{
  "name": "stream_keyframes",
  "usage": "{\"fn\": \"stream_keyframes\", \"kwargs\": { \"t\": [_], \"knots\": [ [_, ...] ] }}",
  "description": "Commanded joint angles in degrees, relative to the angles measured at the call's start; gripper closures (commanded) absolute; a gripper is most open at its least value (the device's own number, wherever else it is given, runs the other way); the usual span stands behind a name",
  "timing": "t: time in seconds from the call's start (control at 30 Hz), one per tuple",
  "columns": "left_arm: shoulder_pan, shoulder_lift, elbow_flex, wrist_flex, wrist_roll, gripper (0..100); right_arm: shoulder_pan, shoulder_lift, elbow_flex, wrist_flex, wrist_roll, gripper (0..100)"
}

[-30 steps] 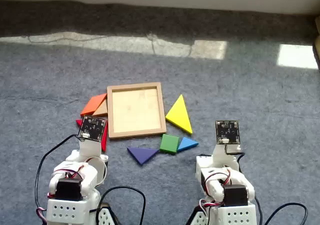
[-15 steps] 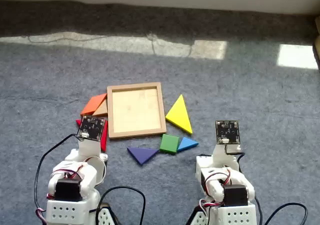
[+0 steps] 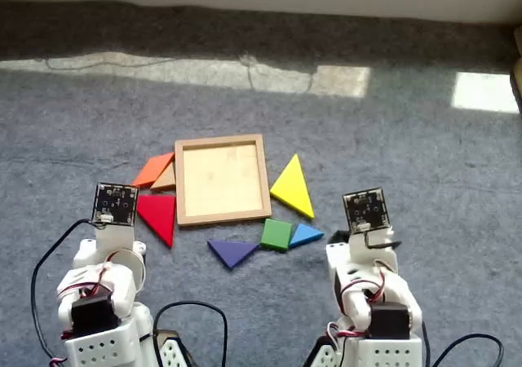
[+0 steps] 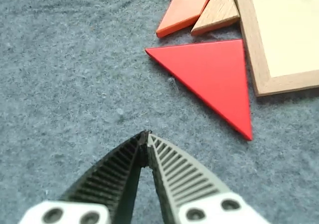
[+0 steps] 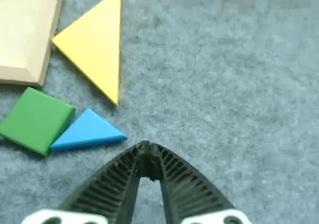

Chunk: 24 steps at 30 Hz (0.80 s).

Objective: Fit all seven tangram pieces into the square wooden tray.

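Note:
The square wooden tray (image 3: 220, 142) lies with nothing in it. Left of it are an orange piece (image 3: 151, 170), a wood-coloured triangle (image 3: 167, 178) and a red triangle (image 3: 158, 214). A yellow triangle (image 3: 292, 186) lies to its right, and below it a purple triangle (image 3: 232, 251), green square (image 3: 276, 234) and blue triangle (image 3: 307, 235). My left gripper (image 4: 146, 137) is shut on nothing, over bare carpet short of the red triangle (image 4: 214, 77). My right gripper (image 5: 145, 146) is shut and empty, just right of the blue triangle (image 5: 84, 130), with the yellow triangle (image 5: 97, 50) beyond.
Grey carpet covers the floor, with sunlit patches (image 3: 481, 91) far behind the tray. Black cables (image 3: 192, 310) trail by the arm bases at the front. In the left wrist view the tray rim (image 4: 251, 50) borders the red triangle's short right-hand side.
The left arm has swung left and back, uncovering the whole red triangle. The right arm has turned slightly left. No piece has moved.

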Motion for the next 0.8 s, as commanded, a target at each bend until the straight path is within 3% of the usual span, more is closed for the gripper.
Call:
{"fn": "stream_keyframes", "kwargs": {
  "t": [0.0,0.17,0.33,0.5,0.63,0.77],
  "knots": [
    [-0.8,-0.4,-2.6,-1.0,-0.5,99,0.6,0.1,-8.8,-1.6,1.0,99.1],
    [-0.8,-0.4,-2.5,-1.0,-0.7,99,-1.6,15.3,-22.0,1.3,0.8,95.7],
    [-0.8,-0.4,-2.5,-1.0,-0.8,99,-8.5,36.8,-40.5,7.1,0.5,95.3],
    [-0.8,-0.3,-2.4,-1.0,-0.9,99,-16.6,56.1,-52.1,7.4,-8.1,84.8],
    [-0.9,-0.3,-1.2,-1.1,-0.9,90,-19.4,70.7,-57.8,7.0,-10.7,73.5],
    [-1.1,-0.3,-0.6,-1.2,-0.5,81,-21.1,82.9,-64.1,3.7,-12.8,71.1]
  ]
}}
